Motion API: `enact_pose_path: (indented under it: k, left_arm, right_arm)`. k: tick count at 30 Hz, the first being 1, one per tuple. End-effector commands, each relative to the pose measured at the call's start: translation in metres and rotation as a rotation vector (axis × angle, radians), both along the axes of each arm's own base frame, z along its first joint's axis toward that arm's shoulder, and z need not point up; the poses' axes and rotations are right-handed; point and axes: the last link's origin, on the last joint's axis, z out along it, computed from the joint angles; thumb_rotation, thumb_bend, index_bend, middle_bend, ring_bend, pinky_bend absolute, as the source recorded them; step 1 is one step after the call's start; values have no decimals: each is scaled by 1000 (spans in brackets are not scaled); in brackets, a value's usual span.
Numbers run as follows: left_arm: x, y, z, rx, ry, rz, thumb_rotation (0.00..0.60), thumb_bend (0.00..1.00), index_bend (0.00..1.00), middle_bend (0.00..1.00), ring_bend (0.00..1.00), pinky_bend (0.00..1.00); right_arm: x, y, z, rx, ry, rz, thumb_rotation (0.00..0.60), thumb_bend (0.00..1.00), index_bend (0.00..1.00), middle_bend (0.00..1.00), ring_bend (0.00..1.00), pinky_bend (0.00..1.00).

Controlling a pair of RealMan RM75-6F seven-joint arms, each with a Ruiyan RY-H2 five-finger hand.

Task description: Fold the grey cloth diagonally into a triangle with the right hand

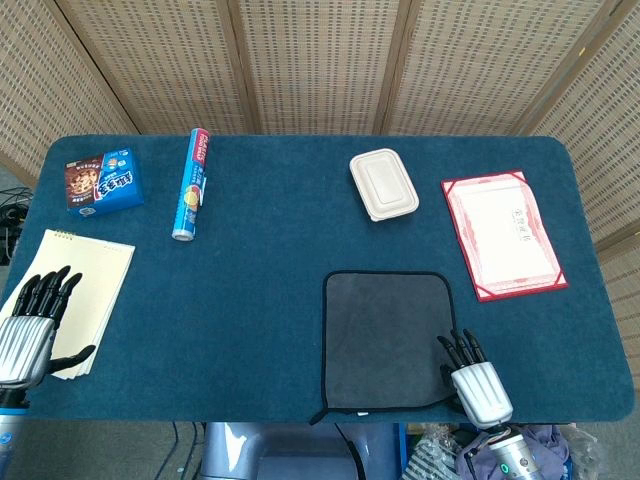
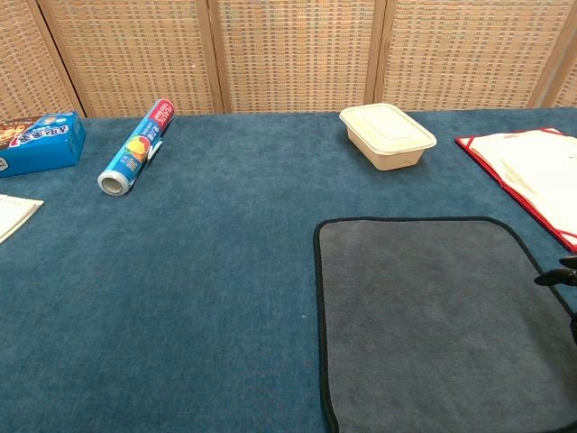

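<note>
The grey cloth [image 1: 388,338] with a black hem lies flat and unfolded on the blue table, near the front edge; it fills the lower right of the chest view as the grey cloth [image 2: 442,325]. My right hand [image 1: 474,378] hovers at the cloth's near right corner, fingers stretched out and apart, holding nothing. Only its dark fingertips [image 2: 561,276] show at the right edge of the chest view. My left hand [image 1: 30,325] hovers far off at the table's left front, fingers spread, over a notepad.
A yellow notepad [image 1: 90,290] lies under the left hand. Cookie box [image 1: 103,182], foil roll [image 1: 190,183] and white lunch box [image 1: 383,184] sit along the back. A red-edged certificate folder [image 1: 503,232] lies right of the cloth.
</note>
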Motion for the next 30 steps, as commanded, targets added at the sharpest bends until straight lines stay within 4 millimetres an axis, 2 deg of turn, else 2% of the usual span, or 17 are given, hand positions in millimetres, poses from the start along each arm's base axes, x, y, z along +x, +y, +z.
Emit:
enact_pose_path:
  k: [1, 15, 30]
  left_arm:
    - [0, 0, 0, -1, 0, 1, 600, 117, 0, 0, 0, 0]
    - [1, 1, -1, -8, -4, -4, 600, 116, 0, 0, 0, 0]
    - [3, 2, -3, -13, -2, -12, 600, 117, 0, 0, 0, 0]
  right_arm:
    - [-1, 0, 0, 5, 3, -2, 600, 290, 629, 166, 0, 0]
    - [-3, 0, 0, 11, 5, -6, 600, 477, 629, 168, 0, 0]
    - [0, -2, 0, 13, 9, 2, 600, 482, 636, 174, 0, 0]
